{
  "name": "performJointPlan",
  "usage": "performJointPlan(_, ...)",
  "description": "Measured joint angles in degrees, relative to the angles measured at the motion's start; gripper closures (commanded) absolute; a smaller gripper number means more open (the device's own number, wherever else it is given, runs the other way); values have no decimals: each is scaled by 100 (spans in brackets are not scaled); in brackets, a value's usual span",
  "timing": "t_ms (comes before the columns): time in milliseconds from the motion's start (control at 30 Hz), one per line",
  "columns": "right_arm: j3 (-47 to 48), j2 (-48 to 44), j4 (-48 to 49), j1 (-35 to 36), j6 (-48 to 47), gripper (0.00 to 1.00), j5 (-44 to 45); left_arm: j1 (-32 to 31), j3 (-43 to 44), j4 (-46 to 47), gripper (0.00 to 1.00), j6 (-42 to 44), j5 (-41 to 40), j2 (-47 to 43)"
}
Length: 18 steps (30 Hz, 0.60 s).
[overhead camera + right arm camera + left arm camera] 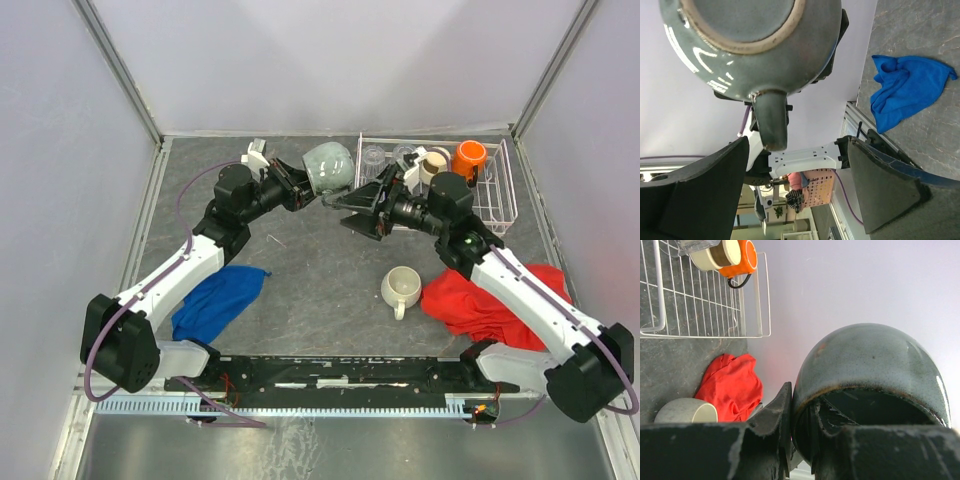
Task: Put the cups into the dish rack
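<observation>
My left gripper (pixel 305 186) is shut on the rim of the grey-green mug (pixel 328 167) and holds it in the air, left of the dish rack (pixel 505 190). In the left wrist view one finger (pixel 774 415) is outside the mug (pixel 870 365) and one inside. My right gripper (pixel 340 210) is open and faces the mug; in the right wrist view the mug's base (pixel 750 40) and handle (pixel 771 120) hang just beyond its open fingers (pixel 880 185). The rack holds two clear tumblers (pixel 373 155), a tan cup (pixel 433 163) and an orange mug (pixel 468 158). A cream-white mug (pixel 400 288) stands on the table.
A red cloth (pixel 480 300) lies at the right by the cream-white mug and under my right arm. A blue cloth (pixel 218 300) lies at the left front. Grey walls close off the back and sides.
</observation>
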Motion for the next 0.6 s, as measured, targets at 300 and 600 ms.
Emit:
performJointPlan(300, 144, 459, 595, 533, 22, 30, 669, -2, 0, -59, 97, 107, -48, 0)
performJointPlan(600, 142, 570, 1086, 721, 50, 47, 1250, -2, 0, -85, 97, 201, -105, 0)
